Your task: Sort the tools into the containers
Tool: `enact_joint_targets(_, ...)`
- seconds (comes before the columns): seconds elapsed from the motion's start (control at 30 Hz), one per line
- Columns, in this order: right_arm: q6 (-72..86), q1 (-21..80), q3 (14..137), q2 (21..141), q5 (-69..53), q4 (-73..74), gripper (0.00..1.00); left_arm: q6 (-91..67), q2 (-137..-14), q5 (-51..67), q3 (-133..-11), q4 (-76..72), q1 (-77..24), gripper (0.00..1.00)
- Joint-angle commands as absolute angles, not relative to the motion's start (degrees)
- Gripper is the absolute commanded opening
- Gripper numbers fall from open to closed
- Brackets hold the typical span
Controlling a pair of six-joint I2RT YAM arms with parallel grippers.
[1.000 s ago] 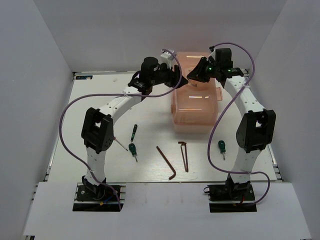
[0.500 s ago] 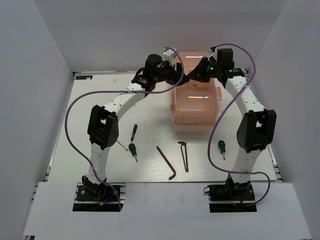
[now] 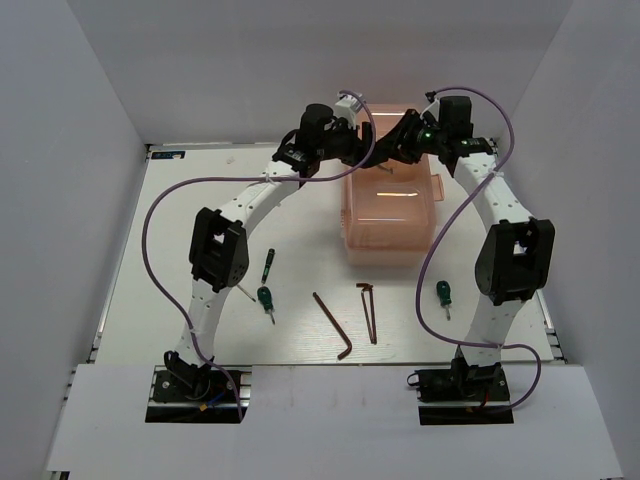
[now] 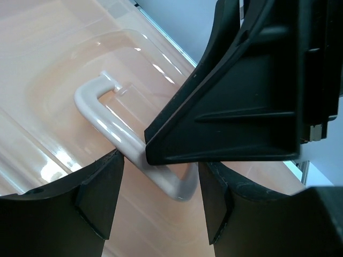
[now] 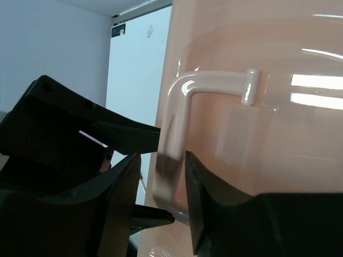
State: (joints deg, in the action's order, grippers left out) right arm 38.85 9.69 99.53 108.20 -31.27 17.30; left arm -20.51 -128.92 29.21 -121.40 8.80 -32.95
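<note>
While left fingers [image 4: 102, 198], right fingers [image 5: 115, 206] straddle toolbox handle [image 4: 94, 101], both spread apart.

Left wrist view: lid handle [image 4: 86, 101] half hidden behind right gripper [image 5: 163, 184]; right wrist view: its lower end blurred between fingers [image 5: 115, 209].

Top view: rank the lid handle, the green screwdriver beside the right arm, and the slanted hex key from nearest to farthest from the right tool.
1. Lid handle, on the toolbox, between the fingers of the right tool.
2. Green screwdriver, beside the right arm.
3. Slanted hex key, centre front, left of the other key.
</note>
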Motion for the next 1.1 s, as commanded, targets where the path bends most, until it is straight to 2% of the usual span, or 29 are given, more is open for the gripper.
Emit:
enact_joint_targets(0.0,39.9,9.9,99.3,104.9,-35.9,14.9,0.46,-21.7,-129.7,29.2,-122.6,11.7,-33.5,0.68)
enact_joint_targets(0.1,38.1,8.4,100.2,103.5,-34.8,16.2,0.52,-21.7,-129.7,28.7,-122.6,12.2,-33.5,0.68)
enact_joint_targets(0.17,34.1,8.1,101.1,101.7,-31.1,19.1,0.52,-21.7,-129.7,28.7,-122.6,12.2,-34.0,0.68)
enact_joint_targets(0.33,21.9,7.0,100.2,96.2,-9.0,25.8,0.52,-23.8,-129.7,25.5,-122.6,12.7,-34.0,0.67)
enact_joint_targets(0.43,18.8,3.6,93.7,91.3,-4.3,23.1,0.53,-26.4,-129.7,22.7,-122.6,13.4,-34.0,0.64)
enact_joint_targets(0.5,18.1,1.8,89.6,88.9,-6.1,21.0,0.55,-27.6,-130.4,21.0,-123.3,14.1,-34.0,0.63)
enact_joint_targets(0.67,18.0,-7.0,79.8,89.4,-19.6,16.4,0.61,-30.8,-131.7,19.3,-125.8,15.6,-34.0,0.60)
enact_joint_targets(0.87,16.2,-12.3,80.2,97.8,-33.6,14.9,0.64,-31.8,-132.3,18.7,-126.4,16.2,-34.0,0.50)
enact_joint_targets(1.07,15.5,-12.7,81.6,105.2,-35.1,13.4,0.65,-31.8,-132.8,19.9,-126.4,16.7,-34.0,0.44)
